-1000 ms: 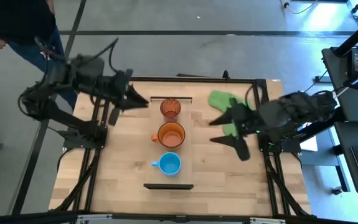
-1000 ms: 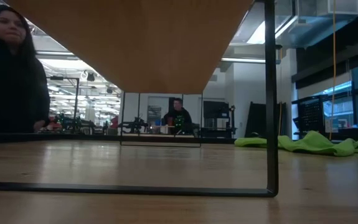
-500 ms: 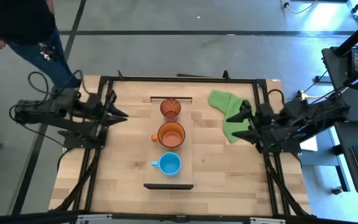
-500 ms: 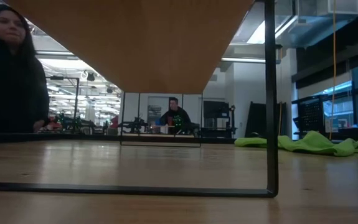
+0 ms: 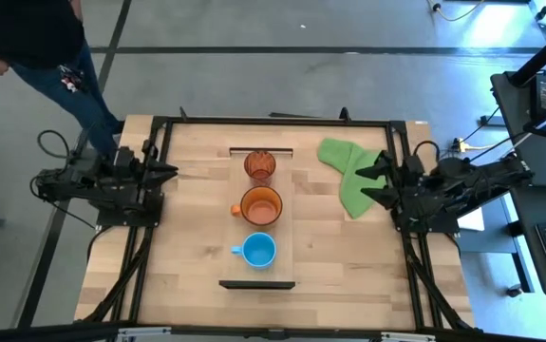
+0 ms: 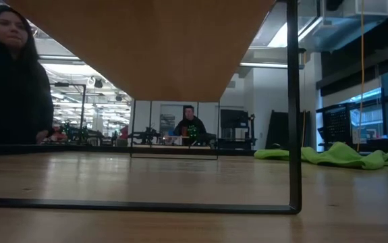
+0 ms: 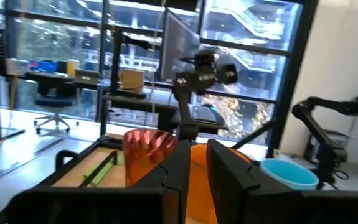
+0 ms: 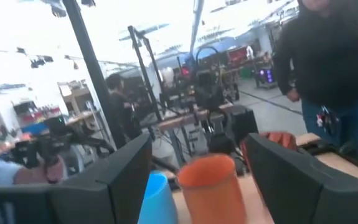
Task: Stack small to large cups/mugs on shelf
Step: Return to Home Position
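Three vessels stand in a row on the light-wood shelf (image 5: 282,228): the reddish tumbler (image 5: 259,166) at the far end, the orange mug (image 5: 260,205) in the middle, and the light-blue mug (image 5: 258,250) at the near end. All stand upright on their bases. My left gripper (image 5: 166,171) is at the table's left edge, shut and empty, pointing at the shelf. My right gripper (image 5: 369,182) is at the right edge, open and empty, over the green cloth's edge. The left wrist view shows the tumbler (image 7: 147,155) and the blue mug (image 7: 287,173).
A green cloth (image 5: 344,171) lies on the table at the far right, between the shelf and my right gripper. A person (image 5: 35,38) stands beyond the table's far left corner. The low view shows the shelf's underside (image 6: 146,47) raised on a dark frame (image 6: 293,108).
Both arms have drawn back from over the table and come down. My left gripper has gone toward the left edge, my right gripper toward the right edge. The three vessels have stayed where they were on the shelf.
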`<move>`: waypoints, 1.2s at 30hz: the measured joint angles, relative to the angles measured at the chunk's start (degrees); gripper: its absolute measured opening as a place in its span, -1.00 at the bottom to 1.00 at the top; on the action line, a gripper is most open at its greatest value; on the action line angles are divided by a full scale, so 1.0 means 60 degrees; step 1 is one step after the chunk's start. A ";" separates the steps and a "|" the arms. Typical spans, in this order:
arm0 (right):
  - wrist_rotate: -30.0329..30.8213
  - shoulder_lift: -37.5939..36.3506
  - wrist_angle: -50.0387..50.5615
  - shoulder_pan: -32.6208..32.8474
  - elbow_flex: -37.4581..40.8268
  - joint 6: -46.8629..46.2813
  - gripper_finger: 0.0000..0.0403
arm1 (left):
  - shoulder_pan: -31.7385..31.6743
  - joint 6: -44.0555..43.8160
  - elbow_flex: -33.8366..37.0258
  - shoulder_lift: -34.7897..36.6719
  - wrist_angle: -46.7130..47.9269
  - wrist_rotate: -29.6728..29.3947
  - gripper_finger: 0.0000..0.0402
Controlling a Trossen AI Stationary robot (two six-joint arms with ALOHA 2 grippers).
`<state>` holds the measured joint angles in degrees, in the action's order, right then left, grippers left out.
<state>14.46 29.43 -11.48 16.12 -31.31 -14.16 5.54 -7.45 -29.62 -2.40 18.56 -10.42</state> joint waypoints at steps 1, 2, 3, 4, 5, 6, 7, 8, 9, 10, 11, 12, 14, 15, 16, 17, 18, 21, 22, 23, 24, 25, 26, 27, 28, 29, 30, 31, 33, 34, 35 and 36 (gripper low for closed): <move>0.0002 -0.0056 -0.0141 0.0000 0.0211 0.0070 0.31 | -0.0003 -0.0016 0.0187 0.0228 -0.0022 -0.0084 -0.76; -0.0001 -0.0083 -0.0343 0.0000 0.0406 0.0136 0.31 | 0.0000 -0.0070 0.0375 0.0391 -0.0058 -0.0175 -0.76; -0.0001 -0.0103 -0.0641 0.0000 0.0572 0.0171 0.31 | 0.0000 -0.0146 0.0525 0.0384 -0.0073 -0.0271 -0.76; -0.0001 -0.0128 -0.0921 0.0000 0.0722 0.0182 0.31 | 0.0000 -0.0170 0.0637 0.0354 0.0008 -0.0334 -0.76; -0.0001 -0.0135 -0.1075 0.0000 0.0849 0.0175 0.31 | 0.0000 -0.0170 0.0716 0.0359 0.0138 -0.0347 -0.76; 0.0001 -0.0139 -0.1167 0.0000 0.0956 0.0160 0.31 | 0.0000 -0.0171 0.0781 0.0361 0.0023 -0.0314 -0.76; 0.0002 -0.0134 -0.1252 0.0000 0.1040 0.0144 0.31 | 0.0000 -0.0207 0.0874 0.0351 -0.0127 -0.0302 -0.76; 0.0004 -0.0127 -0.1286 0.0000 0.1126 0.0128 0.31 | 0.0005 -0.0242 0.1026 0.0370 -0.0106 -0.0333 -0.76; 0.0029 -0.0122 -0.1295 0.0004 0.1216 0.0097 0.31 | 0.0005 -0.0299 0.1188 0.0375 0.0028 -0.0352 -0.76; 0.0062 -0.0117 -0.1298 0.0007 0.1283 -0.0007 0.31 | 0.0000 -0.0391 0.1297 0.0362 0.0119 -0.0335 -0.76; 0.0068 -0.0120 -0.1320 0.0007 0.1335 -0.0066 0.31 | 0.0000 -0.0427 0.1348 0.0361 0.0089 -0.0301 -0.76; 0.0068 -0.0123 -0.1413 0.0004 0.1370 -0.0092 0.31 | 0.0000 -0.0450 0.1415 0.0380 -0.0048 -0.0258 -0.76; 0.0068 -0.0127 -0.1427 0.0001 0.1394 -0.0086 0.31 | 0.0000 -0.0485 0.1638 0.0380 -0.0064 -0.0210 -0.76; 0.0068 -0.0127 -0.1429 0.0004 0.1397 -0.0074 0.31 | 0.0000 -0.0499 0.1748 0.0371 0.0054 -0.0197 -0.76; 0.0068 -0.0127 -0.1431 0.0004 0.1396 -0.0065 0.31 | 0.0000 -0.0505 0.1813 0.0363 0.0067 -0.0168 -0.76; 0.0068 -0.0122 -0.1415 0.0004 0.1398 -0.0044 0.31 | 0.0000 -0.0506 0.1867 0.0375 -0.0031 -0.0164 -0.76; 0.0065 -0.0120 -0.1415 0.0004 0.1399 -0.0020 0.31 | 0.0000 -0.0513 0.1931 0.0379 -0.0115 -0.0162 -0.76; 0.0068 -0.0127 -0.1418 0.0004 0.1399 -0.0037 0.31 | 0.0000 -0.0576 0.2217 0.0373 0.0024 -0.0127 -0.76; 0.0068 -0.0127 -0.1418 0.0004 0.1399 -0.0046 0.31 | 0.0000 -0.0591 0.2275 0.0373 -0.0059 -0.0130 -0.76; 0.0069 -0.0127 -0.1418 0.0004 0.1399 -0.0052 0.31 | 0.0000 -0.0596 0.2381 0.0376 -0.0291 -0.0125 -0.76; 0.0068 -0.0127 -0.1418 0.0004 0.1399 -0.0080 0.31 | 0.0000 -0.0600 0.2539 0.0376 -0.0487 -0.0079 -0.76; 0.0072 -0.0127 -0.1418 0.0004 0.1399 -0.0106 0.31 | 0.0000 -0.0655 0.2736 0.0375 -0.0643 -0.0040 -0.76; 0.0072 -0.0127 -0.1418 0.0004 0.1399 -0.0141 0.31 | 0.0000 -0.0684 0.2925 0.0373 -0.0856 -0.0010 -0.76; 0.0072 -0.0127 -0.1414 0.0004 0.1399 -0.0195 0.31 | 0.0000 -0.0701 0.3102 0.0373 -0.1173 0.0017 -0.76; 0.0072 -0.0127 -0.1414 0.0004 0.1399 -0.0289 0.31 | 0.0000 -0.0698 0.3268 0.0376 -0.1636 0.0071 -0.76; 0.0076 -0.0127 -0.1414 0.0004 0.1399 -0.0348 0.31 | 0.0000 -0.0698 0.3435 0.0376 -0.1997 0.0096 -0.76; 0.0076 -0.0127 -0.1414 0.0004 0.1399 -0.0394 0.31 | 0.0000 -0.0698 0.3607 0.0376 -0.2229 0.0113 -0.76; 0.0076 -0.0127 -0.1414 0.0004 0.1399 -0.0478 0.31 | 0.0000 -0.0698 0.3740 0.0373 -0.2399 0.0117 -0.76; 0.0076 -0.0127 -0.1414 0.0004 0.1398 -0.0613 0.31 | 0.0000 -0.0670 0.3897 0.0376 -0.2857 0.0118 -0.76; 0.0076 -0.0127 -0.1414 0.0004 0.1399 -0.0642 0.31 | 0.0000 -0.0639 0.3962 0.0376 -0.3088 0.0118 -0.76; 0.0076 -0.0127 -0.1411 0.0004 0.1399 -0.0688 0.31 | 0.0000 -0.0624 0.4048 0.0376 -0.3259 0.0118 -0.76; 0.0079 -0.0127 -0.1410 0.0004 0.1399 -0.0763 0.31 | 0.0000 -0.0619 0.4140 0.0375 -0.3377 0.0118 -0.76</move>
<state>14.94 28.67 -19.94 16.14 -22.92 -18.73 5.54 -11.16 -4.77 -0.15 -1.71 -9.72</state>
